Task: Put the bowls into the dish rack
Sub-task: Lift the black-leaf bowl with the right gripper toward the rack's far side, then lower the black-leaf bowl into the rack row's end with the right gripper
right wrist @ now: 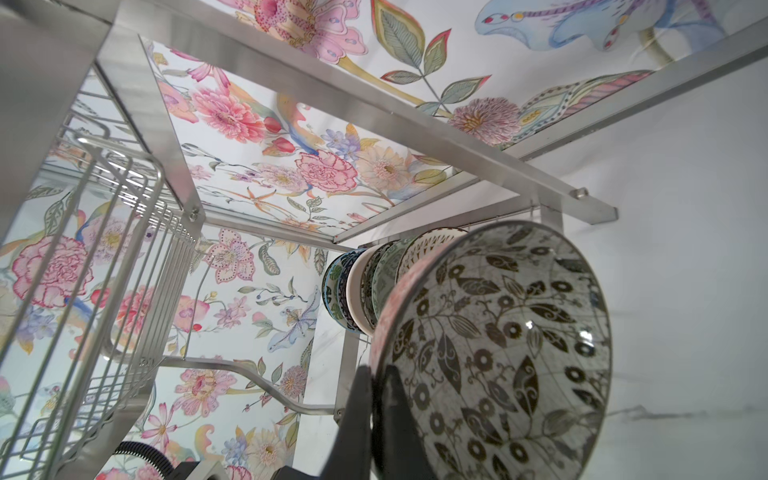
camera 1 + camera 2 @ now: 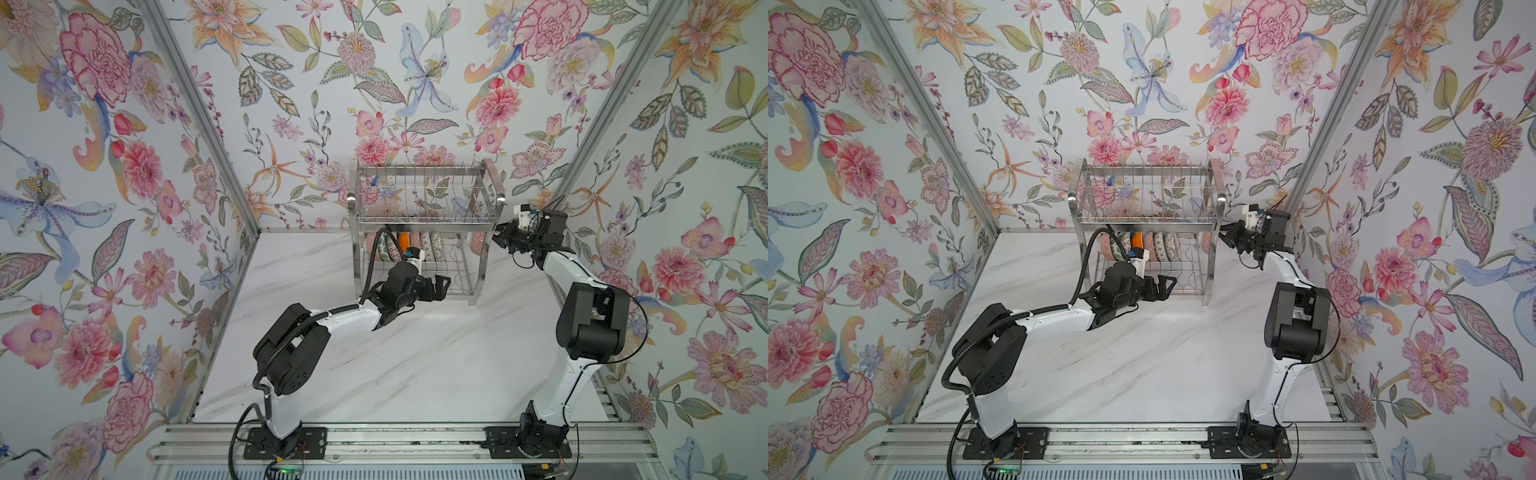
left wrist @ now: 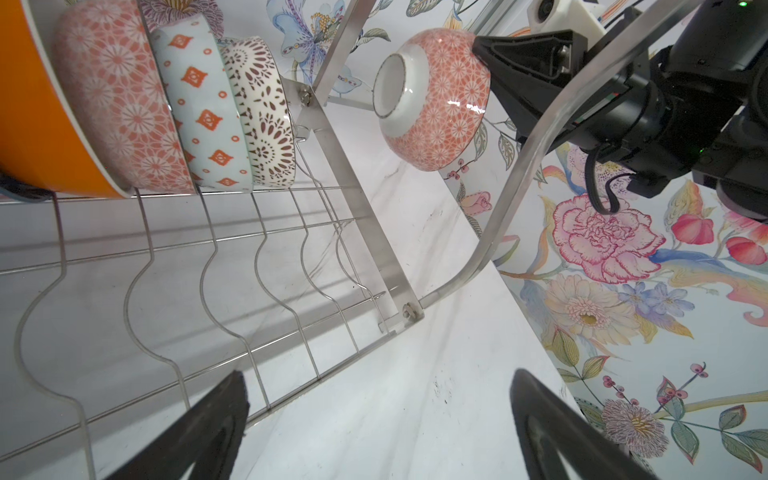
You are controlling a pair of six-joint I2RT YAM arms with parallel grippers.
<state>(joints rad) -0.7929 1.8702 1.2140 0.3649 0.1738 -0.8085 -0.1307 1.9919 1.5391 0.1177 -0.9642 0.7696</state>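
The bowls stand on edge in a tight row on the lower tier of the dish rack, beyond the left gripper. One more, the held bowl, coral lattice outside and black-and-white leaves inside, is pinched by its rim in the right gripper. It hangs past the tier's end bar, beside the curved side frame, with its foot turned toward the row and apart from it.

In both top views the upper tier's wires and the left arm's cable cover much of the row, so the bowls cannot be counted there. The held bowl shows only as a pink sliver behind the rack's post.

The left arm reaches low across the desk, elbow folded. Its gripper is spread wide and empty in front of the wavy dividers. The right arm stands tall, with its forearm bent toward the rack's end.

Several divider slots lie free between the row and the end bar.
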